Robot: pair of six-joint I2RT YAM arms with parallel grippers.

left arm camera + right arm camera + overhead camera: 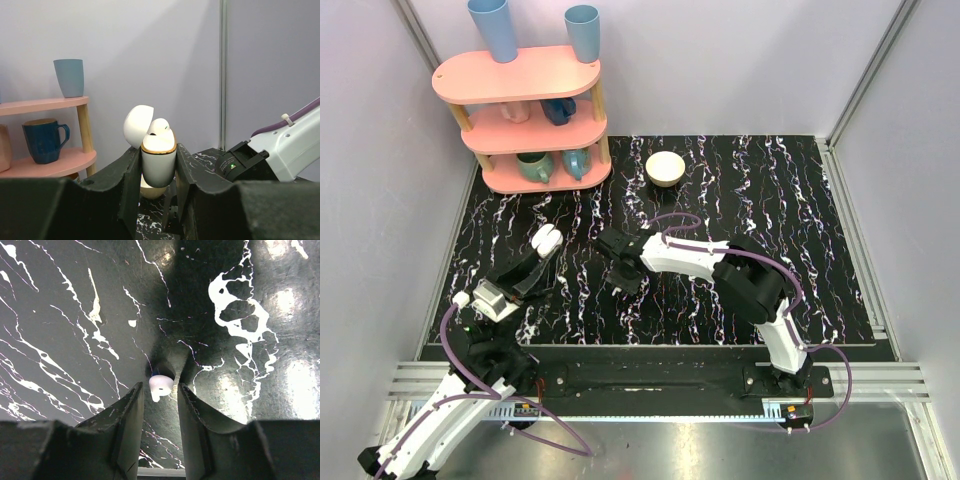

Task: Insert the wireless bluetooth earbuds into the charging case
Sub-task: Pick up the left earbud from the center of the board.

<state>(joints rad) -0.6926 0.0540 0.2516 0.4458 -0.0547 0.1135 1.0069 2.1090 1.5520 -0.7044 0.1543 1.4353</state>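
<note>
While left end effector (157,150) clamps the charging case (158,165), right end effector (160,391) straddles an earbud (161,383), grip unclear.

Earbuds (159,126) (161,384): 2. Charging case (158,161): 1. Bowl (666,167): 1. Shelf rack (520,84): 1. Tumblers (492,27): 2. Mugs (533,165): 4.

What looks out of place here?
One earbud lies loose on the table, between the right fingers, not in the case. The left fingers hold the case upright, lid open, and the other earbud pokes up above its rim, perhaps not pushed fully in.
</note>
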